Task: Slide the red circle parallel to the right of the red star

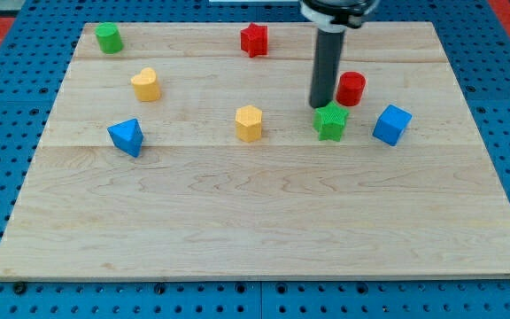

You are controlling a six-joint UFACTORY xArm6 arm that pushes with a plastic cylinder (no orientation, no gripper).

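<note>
Wooden board (264, 221): carries all blocks. Rod: descends from the view's top; my tip (320, 106) rests just above the green star (331, 120). Red circle (351, 88): immediately to the view's right of my tip, slightly higher. Red star (254, 39): near the top edge, up-left of the circle. No jaws fitted; my tip grasps nothing; contact with the circle cannot be confirmed

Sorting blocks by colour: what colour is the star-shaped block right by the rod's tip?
Green: the green star in the camera view, just below my tip.
</note>
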